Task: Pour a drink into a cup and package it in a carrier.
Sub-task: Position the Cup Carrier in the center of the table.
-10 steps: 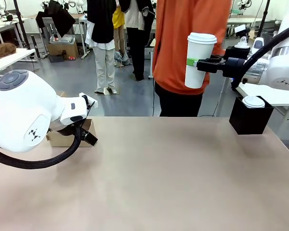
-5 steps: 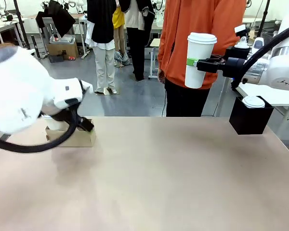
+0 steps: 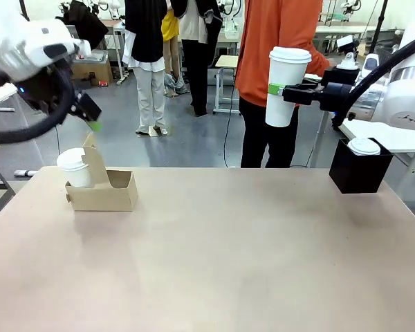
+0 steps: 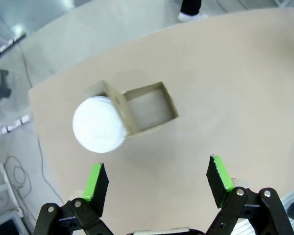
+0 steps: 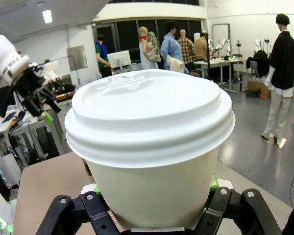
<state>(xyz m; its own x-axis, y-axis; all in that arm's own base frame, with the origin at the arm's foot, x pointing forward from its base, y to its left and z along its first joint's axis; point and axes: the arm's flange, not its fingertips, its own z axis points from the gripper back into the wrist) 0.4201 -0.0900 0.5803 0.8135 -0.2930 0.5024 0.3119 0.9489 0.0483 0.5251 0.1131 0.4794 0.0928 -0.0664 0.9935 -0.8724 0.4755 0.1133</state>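
My right gripper [image 3: 282, 90] is shut on the tall white lidded cup [image 3: 286, 66], holding it upright high above the table's far right side. In the right wrist view the cup [image 5: 149, 147] sits close between the gripper's [image 5: 154, 208] fingers. The brown cardboard carrier [image 3: 111, 194] stands on the table at the left, with a shorter white lidded cup [image 3: 74, 168] in its left slot. My left gripper [image 3: 91, 117] hangs open, high above the carrier. From above, the left gripper [image 4: 157, 178] looks down on the carrier [image 4: 147, 110]. The drink is out of view.
A black square box [image 3: 360, 173] stands at the table's far right with a white lidded cup [image 3: 364, 146] inside it. A person in an orange top [image 3: 280, 41] stands behind the far edge, near the held cup. Bare table spreads across the middle and front.
My left arm has risen up and to the left, away from the carrier, uncovering it and the short cup. The person in orange stepped right. The right arm stayed still.
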